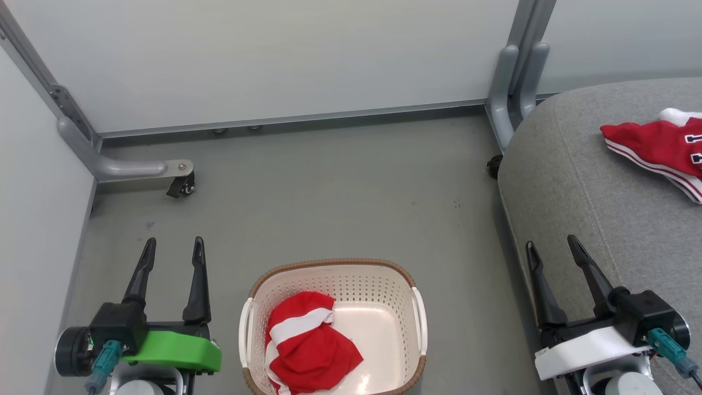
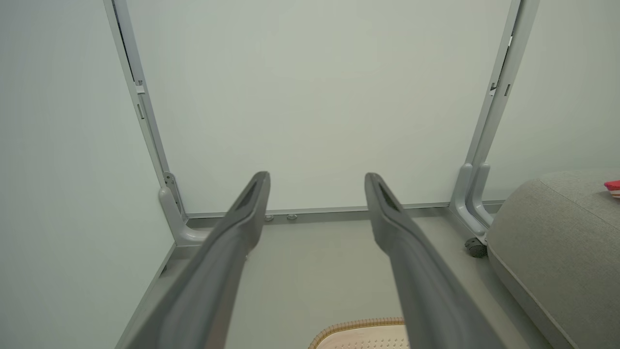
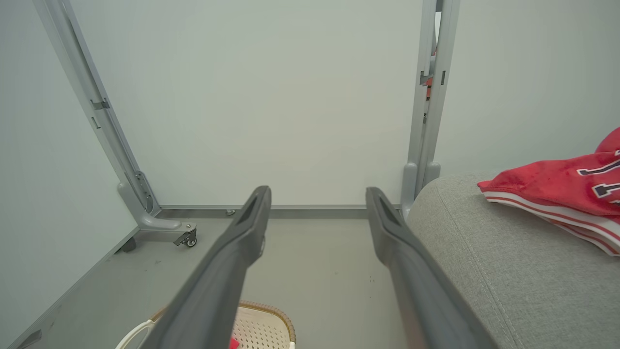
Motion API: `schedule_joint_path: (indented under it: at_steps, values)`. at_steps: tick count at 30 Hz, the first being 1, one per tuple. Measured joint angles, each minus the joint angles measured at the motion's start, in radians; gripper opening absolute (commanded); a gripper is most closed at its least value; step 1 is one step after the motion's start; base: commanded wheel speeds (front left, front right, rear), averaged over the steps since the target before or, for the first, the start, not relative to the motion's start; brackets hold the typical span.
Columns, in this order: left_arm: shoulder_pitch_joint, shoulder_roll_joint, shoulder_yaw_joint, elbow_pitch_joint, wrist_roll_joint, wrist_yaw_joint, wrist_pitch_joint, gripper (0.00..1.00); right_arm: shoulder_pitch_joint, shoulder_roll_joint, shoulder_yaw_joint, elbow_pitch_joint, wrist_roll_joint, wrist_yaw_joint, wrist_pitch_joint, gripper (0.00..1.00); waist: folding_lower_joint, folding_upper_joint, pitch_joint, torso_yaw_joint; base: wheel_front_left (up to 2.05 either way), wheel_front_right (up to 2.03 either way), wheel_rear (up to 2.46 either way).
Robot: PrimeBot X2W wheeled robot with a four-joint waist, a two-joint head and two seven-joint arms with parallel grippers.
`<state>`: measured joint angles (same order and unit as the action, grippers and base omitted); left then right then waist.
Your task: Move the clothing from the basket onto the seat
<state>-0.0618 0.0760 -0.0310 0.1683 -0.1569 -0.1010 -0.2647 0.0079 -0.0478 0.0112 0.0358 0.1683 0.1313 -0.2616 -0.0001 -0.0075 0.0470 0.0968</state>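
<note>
From my head camera I see pale partition panels (image 1: 263, 55) on grey metal posts closing off the far side and my left, with a grey floor (image 1: 340, 192) below them. The grey fabric seat (image 1: 603, 219) takes up the right side, its rounded edge near the right post. The cream basket (image 1: 334, 263) stands on the floor between my two arms, apart from the seat. The red jersey (image 1: 658, 145) lies on the seat at the picture's right edge, part of its lettering cut off. The red striped piece (image 1: 307, 345) sits bunched in the basket's left half. My left gripper (image 1: 174, 241) hangs over bare floor, fingers spread and empty. My right gripper (image 1: 550, 240) is over the seat's edge, likewise spread and holding nothing. A small caster (image 1: 184, 186) sits under the left post's foot.
</note>
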Motion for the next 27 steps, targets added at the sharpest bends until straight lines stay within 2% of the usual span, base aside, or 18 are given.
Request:
schedule_joint_path:
  at_steps: [13,19,27]
  values:
    - [-0.066,0.006,-0.006,0.015,0.032,-0.014,0.000,1.00,-0.036,0.000,0.026,0.000,-0.008,0.000,0.000,1.00,0.0000,0.0000,0.030,-0.024,0.00,0.00,0.00]
    - [-0.188,0.043,-0.068,0.080,0.036,-0.023,0.000,1.00,-0.112,0.000,0.052,-0.018,-0.038,0.000,0.000,1.00,0.0000,0.0000,0.081,-0.051,0.00,0.00,0.00]
    - [-0.333,0.097,-0.196,0.263,0.030,-0.028,0.000,1.00,-0.233,0.000,0.077,-0.048,-0.051,0.000,0.000,1.00,0.0000,0.0000,0.181,-0.096,0.00,0.00,0.00]
